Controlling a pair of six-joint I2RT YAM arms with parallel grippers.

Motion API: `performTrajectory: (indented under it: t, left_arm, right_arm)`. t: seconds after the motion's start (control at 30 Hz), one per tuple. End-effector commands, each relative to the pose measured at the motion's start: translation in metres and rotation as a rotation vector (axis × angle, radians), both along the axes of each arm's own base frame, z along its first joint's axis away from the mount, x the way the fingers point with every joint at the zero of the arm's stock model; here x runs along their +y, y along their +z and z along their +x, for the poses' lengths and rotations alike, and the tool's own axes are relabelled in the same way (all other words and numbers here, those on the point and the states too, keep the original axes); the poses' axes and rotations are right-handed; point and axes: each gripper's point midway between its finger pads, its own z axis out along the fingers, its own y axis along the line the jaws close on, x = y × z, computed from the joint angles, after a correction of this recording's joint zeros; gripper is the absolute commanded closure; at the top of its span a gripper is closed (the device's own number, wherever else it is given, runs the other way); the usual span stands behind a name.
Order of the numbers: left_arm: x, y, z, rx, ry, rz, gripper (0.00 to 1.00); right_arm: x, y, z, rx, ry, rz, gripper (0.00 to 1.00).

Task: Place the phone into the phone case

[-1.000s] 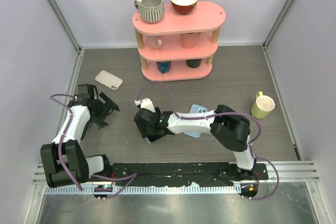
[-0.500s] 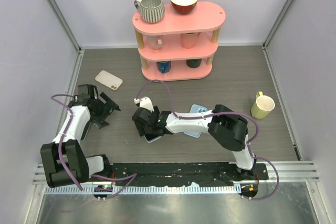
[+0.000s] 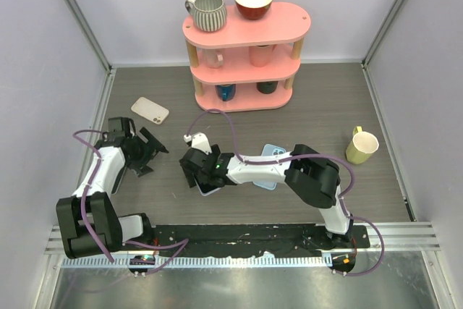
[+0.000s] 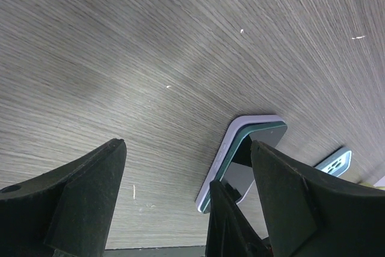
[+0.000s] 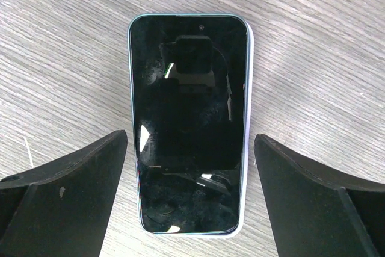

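The phone (image 5: 187, 88) is seen lying screen up on the wooden table (image 3: 325, 106), near the front edge and a little left of centre, and it is laid in the pale lilac phone case (image 5: 250, 76), whose rim is shown along the phone's right side and bottom end. Whether the phone is pressed fully home cannot be told; in the left wrist view its teal edge is seen standing slightly proud of the case. The right gripper (image 5: 189, 139) is held directly above the phone, its fingers spread wide to either side, and nothing is touched by them. The left gripper (image 4: 187, 145) is held low over bare table well to the left, its fingers likewise parted and nothing gripped. A light blue case (image 3: 273, 151) is partly hidden beneath the right arm.
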Motion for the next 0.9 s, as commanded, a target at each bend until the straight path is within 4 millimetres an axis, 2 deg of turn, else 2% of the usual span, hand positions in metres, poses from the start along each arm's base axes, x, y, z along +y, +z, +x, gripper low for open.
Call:
performTrajectory:
  t: [0.0, 0.07, 0.1, 0.27, 0.33, 0.4, 0.47, 0.5, 0.53, 0.57, 0.63, 0.87]
  left_arm:
    - [-0.012, 0.004, 0.006, -0.055, -0.071, -0.031, 0.12]
    - [-0.017, 0.005, 0.006, -0.069, -0.101, -0.035, 0.13]
    - [-0.020, 0.006, 0.006, -0.075, -0.114, -0.038, 0.14]
    - [-0.044, 0.006, 0.001, -0.087, -0.177, -0.062, 0.19]
    - [-0.053, 0.005, -0.001, -0.091, -0.194, -0.085, 0.20]
    - [-0.058, 0.002, -0.003, -0.091, -0.193, -0.110, 0.23]
    - [-0.061, -0.002, -0.004, -0.100, -0.196, -0.132, 0.25]
    - [-0.065, -0.002, -0.005, -0.101, -0.194, -0.159, 0.28]
    - [-0.077, -0.003, -0.008, -0.103, -0.231, -0.185, 0.31]
    - [-0.081, -0.006, -0.008, -0.106, -0.241, -0.210, 0.36]
    - [-0.094, -0.007, -0.013, -0.099, -0.281, -0.260, 0.40]
    - [-0.111, -0.019, -0.023, -0.092, -0.325, -0.262, 0.44]
  right_arm:
    - [0.004, 0.044, 0.010, -0.076, -0.040, 0.080, 0.06]
    - [0.001, 0.052, 0.009, -0.085, -0.030, 0.080, 0.06]
    - [-0.003, 0.049, 0.008, -0.080, -0.023, 0.070, 0.07]
    - [-0.013, 0.052, 0.008, -0.045, 0.047, 0.101, 0.16]
    - [-0.015, 0.045, 0.003, -0.004, 0.083, 0.126, 0.21]
    - [-0.025, 0.040, 0.008, 0.016, 0.079, 0.134, 0.25]
    - [-0.024, 0.038, 0.007, 0.053, 0.105, 0.172, 0.30]
    - [-0.032, 0.031, 0.010, 0.070, 0.093, 0.173, 0.32]
    - [-0.030, 0.032, 0.012, 0.072, 0.098, 0.197, 0.34]
    - [-0.030, 0.031, 0.010, 0.087, 0.111, 0.210, 0.35]
    - [-0.031, 0.028, 0.011, 0.091, 0.119, 0.222, 0.37]
    - [-0.027, 0.006, 0.003, 0.148, 0.125, 0.251, 0.44]
